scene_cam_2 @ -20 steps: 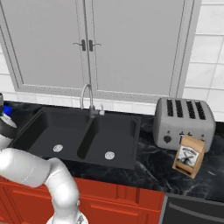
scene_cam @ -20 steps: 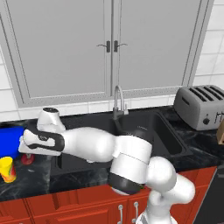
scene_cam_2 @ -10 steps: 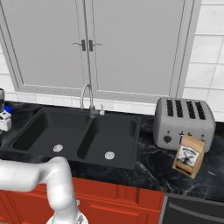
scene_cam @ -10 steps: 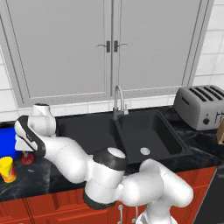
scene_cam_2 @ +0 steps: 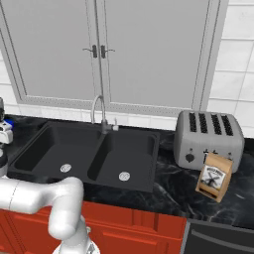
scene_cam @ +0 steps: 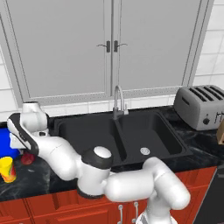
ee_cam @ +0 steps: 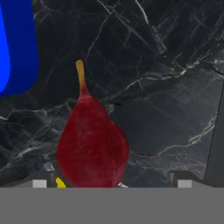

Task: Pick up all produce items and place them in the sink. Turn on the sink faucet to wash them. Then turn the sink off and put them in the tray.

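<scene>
Left base view: the red fruit [scene_cam: 28, 158] lies on the dark marble counter [scene_cam: 52, 183] at the far left, just beside the blue tray [scene_cam: 8, 144] and near the yellow cup [scene_cam: 7, 169]. The arm's hand hangs over it. The black sink [scene_cam: 120, 135] with its 2 basins and the faucet [scene_cam: 118, 101] stand to the right of the fruit, well apart from it; a toaster [scene_cam: 201, 106] sits at the far end.

Right base view: both basins of the sink [scene_cam_2: 87, 151] hold nothing but their drains, so no produce has gone in yet. The faucet [scene_cam_2: 99, 111] rises behind the divider. The toaster [scene_cam_2: 208, 139] and a brown paper bag [scene_cam_2: 214, 176] stand on the right, out of the way of any carry to the sink.

Hand view: the fruit [ee_cam: 92, 142] is pear-shaped, dark red, with a thin tan stem pointing away from the camera. The claw [ee_cam: 111, 183] stands fully released, 1 tip on either side of the fat end, not yet touching it. I judge it light, firm and smooth-skinned, likely to roll or squirt out if pinched on the taper; the widest part of the body is the place to grip, never the stem. The tray [ee_cam: 15, 48] and a sliver of the yellow cup [ee_cam: 60, 183] crowd the left side, leaving little room for that finger.
</scene>
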You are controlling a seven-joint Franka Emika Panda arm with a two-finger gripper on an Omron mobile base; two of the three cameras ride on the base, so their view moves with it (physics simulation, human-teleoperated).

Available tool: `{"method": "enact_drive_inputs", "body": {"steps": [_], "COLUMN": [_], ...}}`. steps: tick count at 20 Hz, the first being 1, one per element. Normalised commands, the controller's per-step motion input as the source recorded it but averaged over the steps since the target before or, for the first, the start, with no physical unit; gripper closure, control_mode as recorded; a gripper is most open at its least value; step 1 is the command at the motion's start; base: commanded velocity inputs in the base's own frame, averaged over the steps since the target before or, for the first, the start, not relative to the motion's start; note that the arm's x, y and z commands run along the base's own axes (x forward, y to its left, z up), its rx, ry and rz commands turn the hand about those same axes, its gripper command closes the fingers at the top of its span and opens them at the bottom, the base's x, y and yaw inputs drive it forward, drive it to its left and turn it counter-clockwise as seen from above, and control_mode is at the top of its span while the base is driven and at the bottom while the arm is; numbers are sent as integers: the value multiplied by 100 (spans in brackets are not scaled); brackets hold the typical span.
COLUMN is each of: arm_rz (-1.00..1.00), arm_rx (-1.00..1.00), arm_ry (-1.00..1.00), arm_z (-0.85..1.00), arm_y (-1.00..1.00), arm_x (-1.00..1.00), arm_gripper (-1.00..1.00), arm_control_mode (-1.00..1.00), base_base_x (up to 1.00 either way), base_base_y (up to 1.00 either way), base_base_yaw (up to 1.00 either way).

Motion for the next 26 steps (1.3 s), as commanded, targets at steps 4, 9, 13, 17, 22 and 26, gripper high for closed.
{"method": "enact_drive_inputs", "body": {"steps": [4, 9, 13, 17, 22, 26], "arm_rz": [0, 1, 1, 1, 2, 2], "arm_rx": [-2, -2, 0, 0, 0, -1], "arm_ry": [0, 0, -1, -1, -3, -4], "arm_z": [-23, -20, -13, -7, -4, -22], "arm_y": [28, 11, 0, 0, 0, 0], "arm_x": [14, 5, -6, -10, -11, 0], "arm_gripper": [-100, -100, -100, -100, -100, -100], "arm_control_mode": [-100, -100, -100, -100, -100, -100], "base_base_x": [0, 0, 0, 0, 0, 0], "base_base_y": [0, 0, 0, 0, 0, 0], "base_base_yaw": [0, 0, 0, 0, 0, 0]}}
